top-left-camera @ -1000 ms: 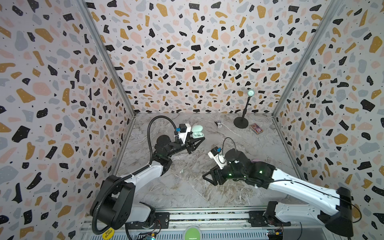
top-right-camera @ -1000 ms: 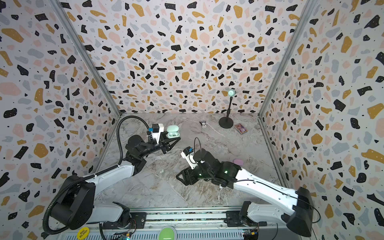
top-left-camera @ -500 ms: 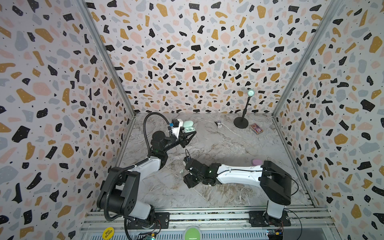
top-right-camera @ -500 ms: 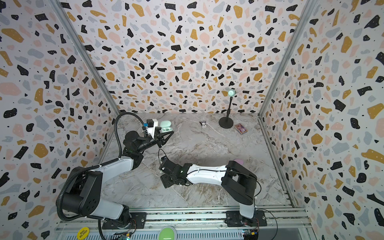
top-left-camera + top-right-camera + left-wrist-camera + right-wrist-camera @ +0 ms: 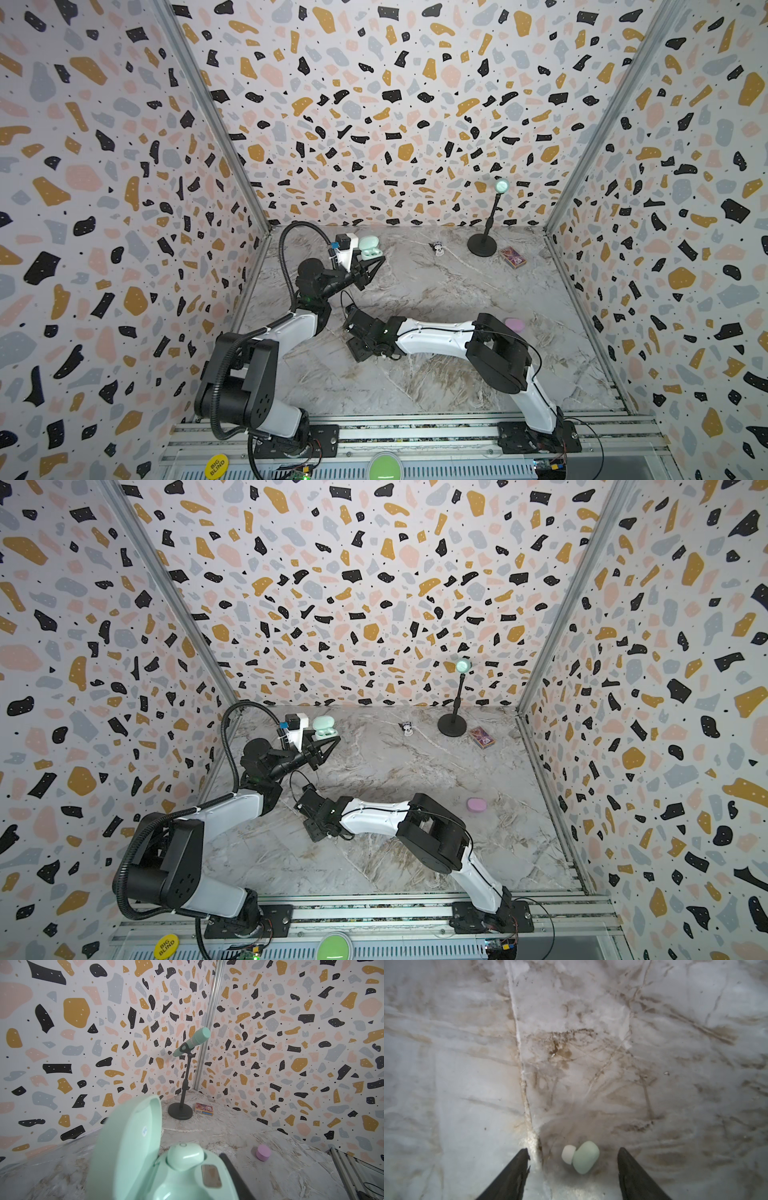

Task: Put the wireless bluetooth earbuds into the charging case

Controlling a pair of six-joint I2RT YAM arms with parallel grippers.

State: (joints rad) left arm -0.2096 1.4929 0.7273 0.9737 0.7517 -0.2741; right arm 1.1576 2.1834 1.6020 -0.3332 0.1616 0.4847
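**On the marble tabletop (image 5: 436,299), the left gripper (image 5: 372,262) is clamping the open mint charging case (image 5: 368,248) while the right gripper (image 5: 573,1150) is straddling a loose mint earbud (image 5: 585,1157)**

Both arms are reaching inward over the table. The left arm (image 5: 291,328) is stretching toward the back-left corner. The right arm (image 5: 436,334) is folding low across the middle, with its wrist pointing down at the surface.

Near the back-right corner a mint microphone on a black stand (image 5: 491,218) is standing upright. A small card box (image 5: 512,257) is lying just beside its base.

The charging case is sitting in the closed left jaws with its lid tilting up and open. In the left wrist view one black finger (image 5: 234,1178) is running along the case's side, and a seated earbud (image 5: 185,1156) is resting in a well.

A closed pink case (image 5: 476,805) is lying on the right side of the table, well apart from both grippers.

In the right wrist view the right gripper's jaws are standing wide apart. The loose earbud is lying on the marble between the two fingertips, touching neither.
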